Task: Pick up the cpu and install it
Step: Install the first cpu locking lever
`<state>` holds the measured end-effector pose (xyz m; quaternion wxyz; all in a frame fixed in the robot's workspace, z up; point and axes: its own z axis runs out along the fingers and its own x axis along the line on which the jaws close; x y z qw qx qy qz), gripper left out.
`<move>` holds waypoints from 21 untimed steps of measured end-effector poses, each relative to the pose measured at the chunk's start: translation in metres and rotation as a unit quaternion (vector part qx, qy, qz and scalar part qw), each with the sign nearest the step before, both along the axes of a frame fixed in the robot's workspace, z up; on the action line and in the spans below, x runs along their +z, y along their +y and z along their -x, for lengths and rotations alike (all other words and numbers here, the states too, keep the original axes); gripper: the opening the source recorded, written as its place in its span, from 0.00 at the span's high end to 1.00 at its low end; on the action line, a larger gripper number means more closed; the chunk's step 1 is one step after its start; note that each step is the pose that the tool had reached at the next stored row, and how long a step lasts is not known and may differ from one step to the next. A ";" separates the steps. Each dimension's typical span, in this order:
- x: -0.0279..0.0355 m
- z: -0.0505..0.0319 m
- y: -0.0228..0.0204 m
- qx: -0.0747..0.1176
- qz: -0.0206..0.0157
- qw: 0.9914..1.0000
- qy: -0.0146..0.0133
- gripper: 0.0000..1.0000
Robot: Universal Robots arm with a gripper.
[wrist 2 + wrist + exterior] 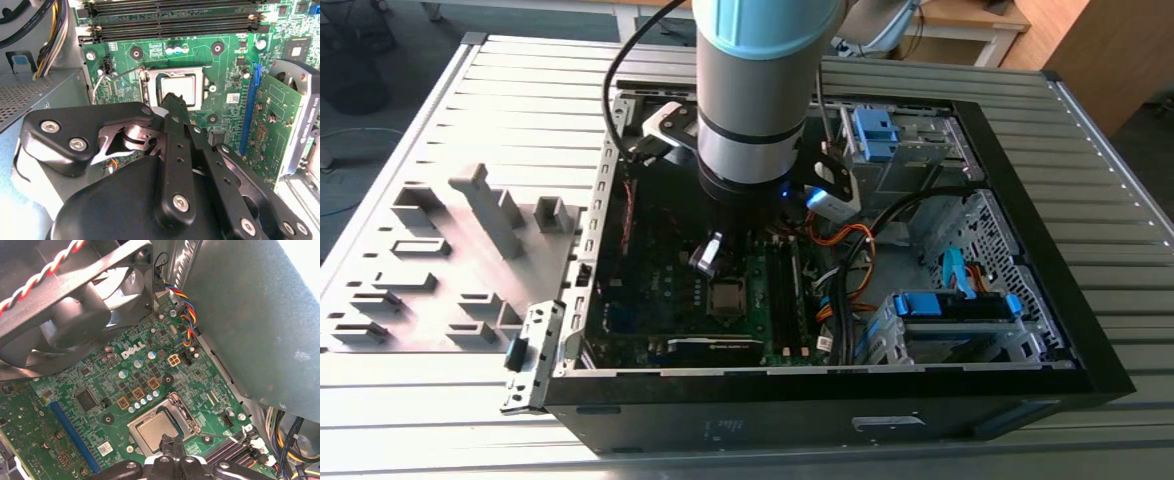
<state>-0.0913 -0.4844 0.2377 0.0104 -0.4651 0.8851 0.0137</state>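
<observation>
Gripper (173,99) closed, nothing between the fingers. Its tip sits over one edge of the cpu (181,84); I cannot tell whether they touch. The cpu lies flat in the metal-framed socket (186,415) on the green motherboard (100,380), inside the open computer case (1047,240).

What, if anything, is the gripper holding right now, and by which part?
Nothing. The cpu lies flat in its socket, and the gripper reaches down to the chip's edge but does not grip it.
</observation>
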 end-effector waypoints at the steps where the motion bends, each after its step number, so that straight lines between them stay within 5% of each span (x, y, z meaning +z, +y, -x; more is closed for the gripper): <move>1: 0.0000 0.0000 0.0000 0.000 0.000 1.000 0.000 0.89; 14: 0.0215 0.0000 0.0005 0.000 0.000 1.000 0.000 0.89; 21: 0.0234 -0.0013 0.0084 0.000 -0.003 1.000 -0.001 0.89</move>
